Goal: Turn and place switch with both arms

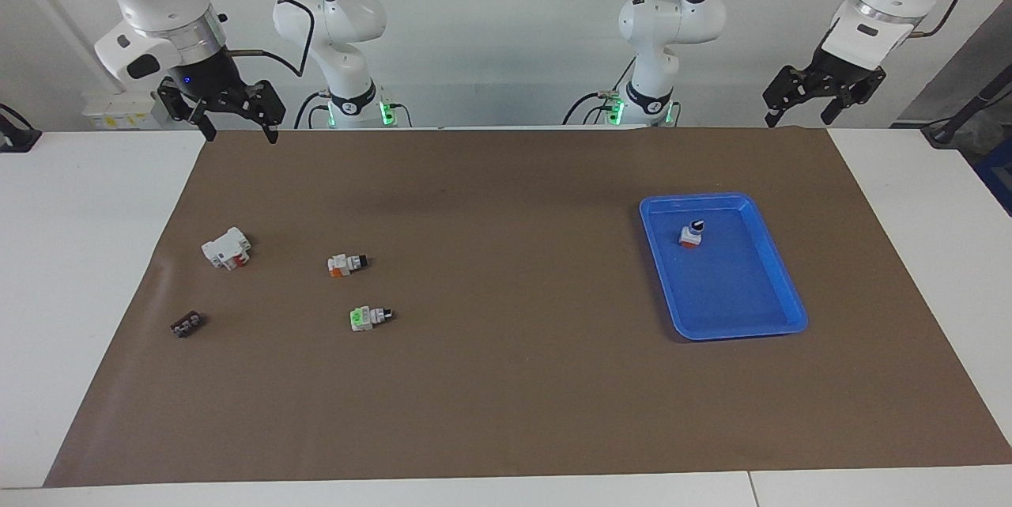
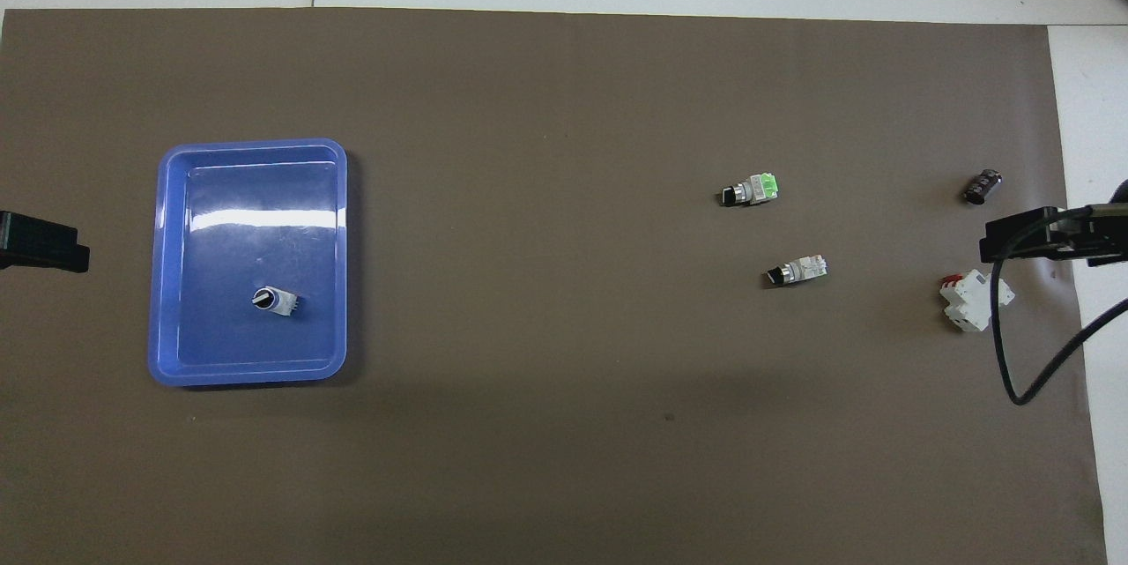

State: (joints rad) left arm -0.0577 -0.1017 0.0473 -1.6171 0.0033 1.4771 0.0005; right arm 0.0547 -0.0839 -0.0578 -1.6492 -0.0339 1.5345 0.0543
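Plainly, both arms wait raised at the bench's robot edge, left pincer (image 1: 822,100) and right pincer (image 1: 229,113) spread, holding nothing. The switch (image 1: 345,263) lies sideways beyond, nearer than the green-based switch (image 1: 368,318); judge it best pinched across its body.

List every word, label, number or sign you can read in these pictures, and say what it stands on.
None can be read.
switch, lying on its side on the brown mat: only a white mark on the black knob, no lettering.
switch in the blue tray: a white mark only.
white breaker block: any print is too small to read.
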